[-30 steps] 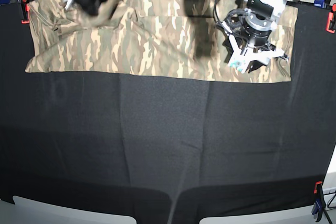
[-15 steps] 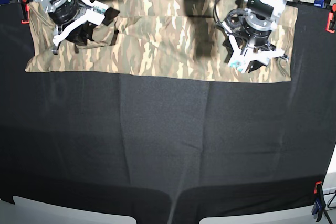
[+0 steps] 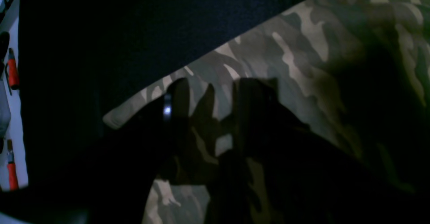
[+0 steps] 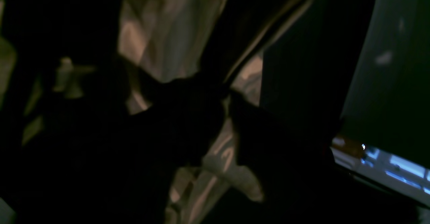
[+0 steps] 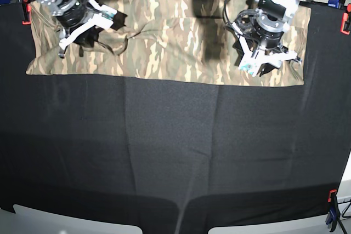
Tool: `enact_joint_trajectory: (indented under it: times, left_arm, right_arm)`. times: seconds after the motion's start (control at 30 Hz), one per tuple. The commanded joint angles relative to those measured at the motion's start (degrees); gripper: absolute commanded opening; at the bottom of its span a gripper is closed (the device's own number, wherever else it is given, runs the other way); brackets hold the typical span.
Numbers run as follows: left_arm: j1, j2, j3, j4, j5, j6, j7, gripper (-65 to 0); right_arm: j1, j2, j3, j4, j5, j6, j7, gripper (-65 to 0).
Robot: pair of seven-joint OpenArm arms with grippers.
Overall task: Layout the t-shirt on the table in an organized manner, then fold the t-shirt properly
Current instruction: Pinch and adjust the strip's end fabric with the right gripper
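- Lying in a wide band along the far edge of the desk (image 5: 175, 152), the t-shirt (image 5: 170, 47) is reaching almost from clamp to clamp.
- The right claw (image 5: 88, 28) is now sitting over the shirt's end on the base view's left, having come down from the far edge in the last second; a ridge of wrinkles is running out from it.
- Its jaws are parting after being shut; whether cloth is between them cannot be told.
- The left claw (image 5: 266, 61) is hovering unmoved over the opposite end, jaws spread, holding nothing.
- Judging from this, the shirt's end is being released and the layout is nearing completion; those wrinkles likely need smoothing before folding.
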Motion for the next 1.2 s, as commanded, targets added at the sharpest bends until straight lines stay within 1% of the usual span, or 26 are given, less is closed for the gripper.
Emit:
enact_joint_trajectory:
  times: [0.0, 0.07, 0.17, 0.23, 0.3, 0.37, 0.47, 0.53, 0.6, 0.87, 0.93, 1.0, 1.07, 1.17]
  left_arm:
    - [-0.4, -0.3, -0.3, 0.9, 0.8, 0.4, -0.8, -43.0]
    - [-0.4, -0.3, -0.3, 0.9, 0.8, 0.4, -0.2, -43.0]
    - [-0.4, -0.3, -0.3, 0.9, 0.8, 0.4, 0.0, -43.0]
    - [-0.4, -0.3, -0.3, 0.9, 0.8, 0.4, 0.0, -43.0]
    - [-0.4, -0.4, -0.3, 0.9, 0.8, 0.4, 0.0, -43.0]
    - [-0.4, -0.4, -0.3, 0.9, 0.8, 0.4, 0.0, -43.0]
    - [-0.4, -0.5, -0.3, 0.9, 0.8, 0.4, 0.0, -43.0]
    - [-0.4, -0.5, -0.3, 0.9, 1.3, 0.4, 0.0, -43.0]
    - [-0.4, -0.5, -0.3, 0.9, 2.1, 0.4, 0.0, -43.0]
    - [-0.4, -0.5, -0.3, 0.9, 2.3, 0.4, 0.0, -43.0]
    - [-0.4, -0.5, -0.3, 0.9, 2.3, 0.4, 0.0, -43.0]
    - [-0.4, -0.5, -0.3, 0.9, 2.3, 0.4, 0.0, -43.0]
    - [-0.4, -0.5, -0.3, 0.9, 2.3, 0.4, 0.0, -43.0]
    - [-0.4, -0.5, -0.3, 0.9, 2.3, 0.4, 0.0, -43.0]
  right_arm:
    - [0.2, 0.7, 0.4, 0.7, -1.7, -0.6, -2.0, -45.6]
    - [0.2, 0.6, 0.4, 0.7, -2.6, -0.7, -7.6, -42.2]
    - [0.2, 0.7, 0.4, 0.7, -2.6, -2.8, -17.7, -42.3]
    - [0.2, 1.2, 0.4, 0.7, -3.3, -5.0, -19.2, -42.3]
    - [-0.2, 2.0, 0.4, 1.0, -5.6, -7.5, -17.9, -42.3]
    - [-0.2, 2.6, 0.4, 1.8, -7.8, -9.1, -17.3, -42.3]
    - [-0.2, 3.2, 0.4, 3.9, -11.1, -12.9, -17.3, -42.3]
    - [-0.2, 3.3, 0.4, 5.7, -13.2, -14.4, -17.3, -42.3]
    - [-0.2, 3.3, 0.4, 7.6, -14.2, -14.7, -17.3, -42.3]
    - [0.1, 3.2, 0.5, 12.0, -13.7, -15.3, -17.3, -42.3]
    - [0.1, 3.2, 0.5, 12.0, -10.2, -15.3, -16.1, -42.3]
    - [0.1, 3.0, 0.5, 12.0, -2.3, -15.2, -12.1, -42.3]
    - [0.1, 1.4, 0.5, 11.6, 4.0, -14.0, -8.5, -42.3]
    - [0.1, -2.6, 0.5, 9.7, 6.8, -12.0, -4.1, -42.3]
